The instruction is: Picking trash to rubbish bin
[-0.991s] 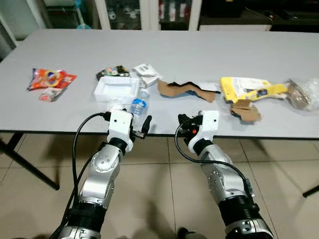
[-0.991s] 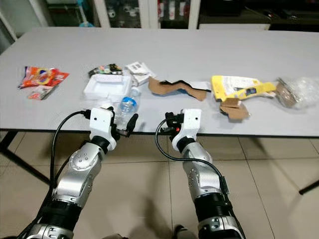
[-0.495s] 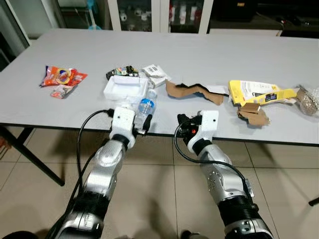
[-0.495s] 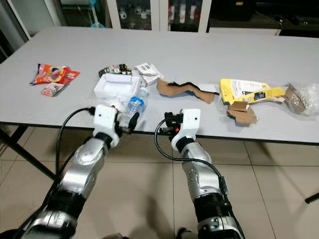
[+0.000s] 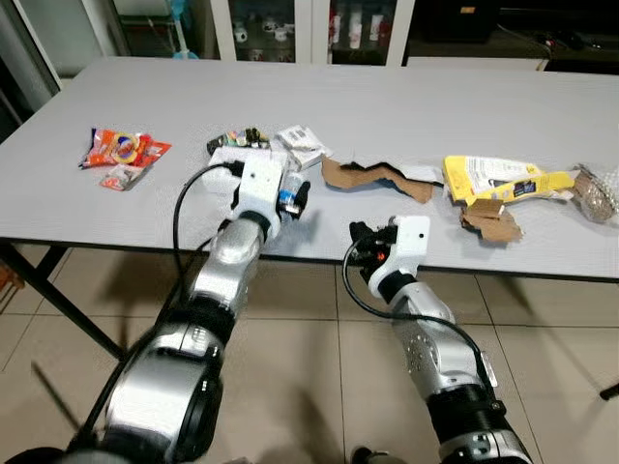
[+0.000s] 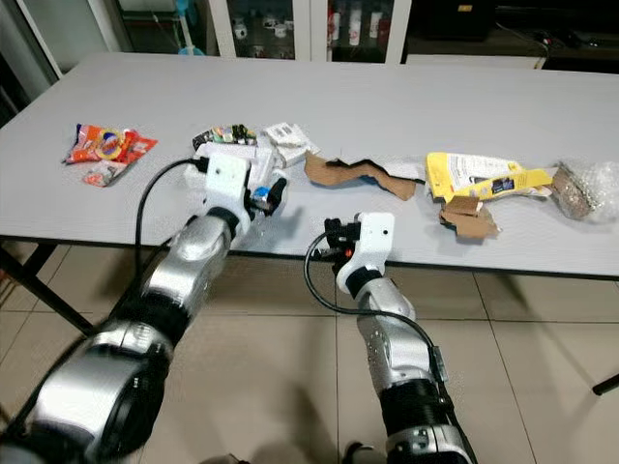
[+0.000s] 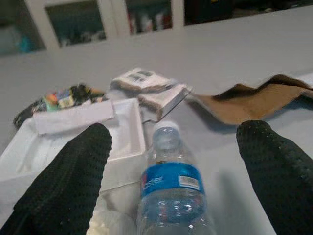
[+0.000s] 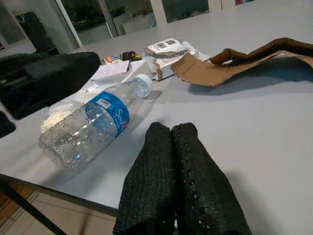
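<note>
Trash is seen spread along the grey surface in the left eye view: a red snack wrapper far left, a white foam tray with a dark candy wrapper and a small carton behind it, torn brown cardboard mid-surface, a yellow packet and a clear plastic bag at the right. The left end effector is raised over the near edge at the plastic bottle; the right end effector is held just short of that edge. In the left wrist view, the bottle is seen lying on the surface, cap pointing away, beside the tray, between the widely parted fingers, untouched by either. In the right wrist view, the two fingers are pressed together, gripping nothing, low over the surface; the bottle lies nearby on its side, blue label up, with the cardboard beyond.
</note>
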`<state>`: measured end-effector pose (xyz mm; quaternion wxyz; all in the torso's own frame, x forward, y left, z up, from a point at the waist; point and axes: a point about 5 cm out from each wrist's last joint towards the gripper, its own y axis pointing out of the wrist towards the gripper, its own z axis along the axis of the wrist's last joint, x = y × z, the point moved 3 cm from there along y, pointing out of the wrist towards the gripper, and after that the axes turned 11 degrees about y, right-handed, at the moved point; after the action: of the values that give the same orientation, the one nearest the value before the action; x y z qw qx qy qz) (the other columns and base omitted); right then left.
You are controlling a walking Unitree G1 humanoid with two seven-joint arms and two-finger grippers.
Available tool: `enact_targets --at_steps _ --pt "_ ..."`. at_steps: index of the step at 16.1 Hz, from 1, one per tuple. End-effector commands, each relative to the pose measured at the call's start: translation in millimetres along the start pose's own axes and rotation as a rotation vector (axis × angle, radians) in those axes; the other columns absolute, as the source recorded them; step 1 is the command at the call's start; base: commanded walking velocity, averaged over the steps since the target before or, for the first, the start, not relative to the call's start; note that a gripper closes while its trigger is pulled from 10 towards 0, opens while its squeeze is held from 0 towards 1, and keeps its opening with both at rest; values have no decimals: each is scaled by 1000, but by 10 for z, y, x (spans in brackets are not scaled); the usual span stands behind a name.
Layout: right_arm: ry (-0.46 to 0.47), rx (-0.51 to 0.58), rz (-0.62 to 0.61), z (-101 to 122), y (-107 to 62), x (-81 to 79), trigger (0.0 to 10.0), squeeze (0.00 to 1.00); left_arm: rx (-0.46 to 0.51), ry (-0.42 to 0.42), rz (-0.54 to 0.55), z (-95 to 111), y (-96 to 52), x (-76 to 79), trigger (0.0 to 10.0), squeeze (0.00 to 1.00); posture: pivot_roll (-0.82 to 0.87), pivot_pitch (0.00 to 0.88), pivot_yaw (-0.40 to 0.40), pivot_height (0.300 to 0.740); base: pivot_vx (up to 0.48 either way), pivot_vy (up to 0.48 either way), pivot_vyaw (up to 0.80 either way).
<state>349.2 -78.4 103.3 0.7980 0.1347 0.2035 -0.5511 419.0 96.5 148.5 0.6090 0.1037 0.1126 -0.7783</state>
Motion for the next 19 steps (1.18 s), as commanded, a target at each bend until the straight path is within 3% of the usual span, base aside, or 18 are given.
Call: enact_targets --at_steps 1,4,9,19 --pt "-6 6 -10 14 -15 12 10000 0 -64 -40 34 -58 24 -26 10000 0 -30 63 49 740 0 0 0" --pt "-6 8 -15 22 -24 18 10000 0 -117 -85 58 -94 46 -32 10000 0 -38 64 52 740 0 0 0" --pt "-7 6 -21 20 -35 31 10000 0 -188 -170 17 -167 56 106 10000 0 -38 69 54 740 0 0 0" --pt "-6 4 -25 18 -40 34 10000 0 -273 -149 23 -342 0 192 10000 0 -40 74 53 740 0 0 0"
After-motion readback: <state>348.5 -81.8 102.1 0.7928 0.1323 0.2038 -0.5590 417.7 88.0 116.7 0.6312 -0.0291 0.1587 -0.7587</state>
